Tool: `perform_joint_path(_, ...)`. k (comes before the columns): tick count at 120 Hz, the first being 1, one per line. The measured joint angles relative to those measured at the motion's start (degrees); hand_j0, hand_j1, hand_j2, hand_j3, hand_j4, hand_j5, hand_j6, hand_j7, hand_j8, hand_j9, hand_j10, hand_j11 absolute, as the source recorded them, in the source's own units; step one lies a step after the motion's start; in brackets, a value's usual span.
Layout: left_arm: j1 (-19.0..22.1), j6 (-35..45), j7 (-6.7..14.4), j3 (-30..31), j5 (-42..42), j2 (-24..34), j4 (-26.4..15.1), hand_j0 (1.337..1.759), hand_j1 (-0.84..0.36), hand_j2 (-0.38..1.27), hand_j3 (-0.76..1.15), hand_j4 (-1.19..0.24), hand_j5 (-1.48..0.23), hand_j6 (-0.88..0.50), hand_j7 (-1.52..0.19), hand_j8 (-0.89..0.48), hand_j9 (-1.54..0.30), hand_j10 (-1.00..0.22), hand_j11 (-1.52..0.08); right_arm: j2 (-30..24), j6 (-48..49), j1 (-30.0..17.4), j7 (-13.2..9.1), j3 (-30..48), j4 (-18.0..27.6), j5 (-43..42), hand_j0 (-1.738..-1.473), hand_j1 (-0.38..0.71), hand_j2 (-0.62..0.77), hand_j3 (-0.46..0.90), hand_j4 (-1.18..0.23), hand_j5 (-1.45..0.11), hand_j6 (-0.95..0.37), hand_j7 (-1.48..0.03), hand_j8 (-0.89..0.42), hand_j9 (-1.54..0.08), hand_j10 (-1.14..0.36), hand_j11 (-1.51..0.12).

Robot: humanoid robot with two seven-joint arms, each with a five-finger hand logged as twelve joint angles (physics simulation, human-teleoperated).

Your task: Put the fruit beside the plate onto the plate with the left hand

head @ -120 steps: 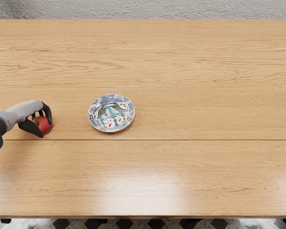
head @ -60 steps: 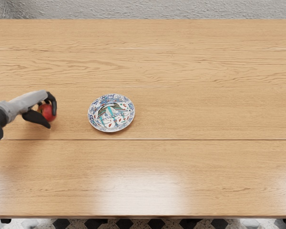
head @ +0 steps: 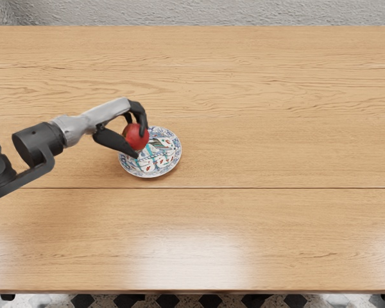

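Before me stands a wide table [head: 256, 90] of pale wooden planks, its grain running side to side. A soft glare [head: 192, 251] sits near its front edge. Past its far edge is a grey speckled surface [head: 179, 11]; below its front edge, black-and-white floor tiles [head: 179, 300].

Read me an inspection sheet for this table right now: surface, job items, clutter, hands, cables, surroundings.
Surface: wooden table, plank grain, glare toward the near edge.
Job's things: red fruit held over the left part of the patterned plate, not released.
Clutter: nothing seen.
Grippers: left hand shut on the fruit; right hand not in view.
Cables: nothing seen.
Surroundings: grey textured strip beyond the far edge; checkered floor below the near edge.
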Motion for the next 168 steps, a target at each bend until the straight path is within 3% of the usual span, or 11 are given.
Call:
perform_joint_path(5, 0.0, 0.0, -0.1, 0.0, 0.0, -0.5, 0.8, 1.649, -0.24, 0.43, 0.01, -0.83, -1.24, -0.39, -1.19, -0.35, -1.17, -0.53, -1.19, 0.0, 0.0, 0.0, 0.0, 0.0, 0.0, 0.0, -1.658, -0.35, 0.0, 0.0, 0.0, 0.0, 0.0, 0.0, 0.0, 0.0, 0.0, 0.0)
perform_joint_path(15, 0.1, 0.0, -0.2, 0.0, 0.0, -3.0, 3.1, 1.65, -0.22, 0.38, 0.0, -0.8, -1.19, -0.43, -1.13, -0.38, -1.12, -0.55, -1.14, 0.0, 0.0, 0.0, 0.0, 0.0, 0.0, 0.0, -1.658, -0.35, 0.0, 0.0, 0.0, 0.0, 0.0, 0.0, 0.0, 0.0, 0.0, 0.0)
perform_joint_path(37, 0.8, 0.3, -0.5, 0.0, -0.2, -3.8, 5.6, 1.654, -0.17, 0.25, 0.0, -0.58, -0.82, -0.43, -0.8, -0.4, -0.8, -0.49, -0.8, 0.0, 0.0, 0.0, 0.0, 0.0, 0.0, 0.0, -1.658, -0.35, 0.0, 0.0, 0.0, 0.0, 0.0, 0.0, 0.0, 0.0, 0.0, 0.0)
perform_joint_path(53, 1.2, 0.4, -2.5, 0.0, -0.5, -4.0, 6.0, 1.656, -0.06, 0.15, 0.0, -0.42, -0.58, -0.34, -0.56, -0.32, -0.56, -0.37, -0.56, 0.0, 0.0, 0.0, 0.0, 0.0, 0.0, 0.0, -1.658, -0.35, 0.0, 0.0, 0.0, 0.0, 0.0, 0.0, 0.0, 0.0, 0.0, 0.0)
perform_joint_path(67, 1.6, 0.3, -8.5, 0.1, -5.7, -3.5, 6.8, 1.657, 0.05, 0.1, 0.0, -0.29, -0.4, -0.25, -0.39, -0.24, -0.39, -0.27, -0.39, 0.0, 0.0, 0.0, 0.0, 0.0, 0.0, 0.0, -1.658, -0.35, 0.0, 0.0, 0.0, 0.0, 0.0, 0.0, 0.0, 0.0, 0.0, 0.0)
perform_joint_path(86, 5.1, -0.2, -22.0, 0.2, -14.3, -2.7, 9.9, 1.658, 0.19, 0.05, 0.0, -0.16, -0.21, -0.14, -0.21, -0.13, -0.21, -0.14, -0.21, 0.0, 0.0, 0.0, 0.0, 0.0, 0.0, 0.0, -1.658, -0.35, 0.0, 0.0, 0.0, 0.0, 0.0, 0.0, 0.0, 0.0, 0.0, 0.0)
perform_joint_path(100, 8.6, -0.4, -26.2, 0.3, -19.7, -1.3, 12.0, 1.658, 0.25, 0.03, 0.0, -0.1, -0.13, -0.09, -0.13, -0.09, -0.13, -0.09, -0.13, 0.0, 0.0, 0.0, 0.0, 0.0, 0.0, 0.0, -1.658, -0.35, 0.0, 0.0, 0.0, 0.0, 0.0, 0.0, 0.0, 0.0, 0.0, 0.0)
perform_joint_path(111, 10.3, -1.2, -27.4, 0.3, -23.7, -1.0, 13.8, 1.658, 0.28, 0.02, 0.0, -0.07, -0.09, -0.06, -0.09, -0.06, -0.09, -0.06, -0.09, 0.0, 0.0, 0.0, 0.0, 0.0, 0.0, 0.0, -1.658, -0.35, 0.0, 0.0, 0.0, 0.0, 0.0, 0.0, 0.0, 0.0, 0.0, 0.0)
perform_joint_path(121, 10.7, -6.7, -27.9, 0.2, -26.9, 1.3, 16.7, 1.658, 0.3, 0.02, 0.0, -0.05, -0.07, -0.05, -0.07, -0.05, -0.07, -0.05, -0.07, 0.0, 0.0, 0.0, 0.0, 0.0, 0.0, 0.0, -1.658, -0.35, 0.0, 0.0, 0.0, 0.0, 0.0, 0.0, 0.0, 0.0, 0.0, 0.0)
perform_joint_path(144, 12.7, -19.6, -28.2, -0.1, -31.3, 6.9, 19.5, 1.658, 0.32, 0.01, 0.0, -0.03, -0.04, -0.03, -0.04, -0.03, -0.04, -0.03, -0.04, 0.0, 0.0, 0.0, 0.0, 0.0, 0.0, 0.0, -1.658, -0.35, 0.0, 0.0, 0.0, 0.0, 0.0, 0.0, 0.0, 0.0, 0.0, 0.0)
perform_joint_path(168, 15.1, -28.6, -28.3, -0.1, -33.7, 7.0, 24.8, 1.658, 0.33, 0.01, 0.0, -0.02, -0.03, -0.02, -0.03, -0.02, -0.03, -0.02, -0.03, 0.0, 0.0, 0.0, 0.0, 0.0, 0.0, 0.0, -1.658, -0.35, 0.0, 0.0, 0.0, 0.0, 0.0, 0.0, 0.0, 0.0, 0.0, 0.0)
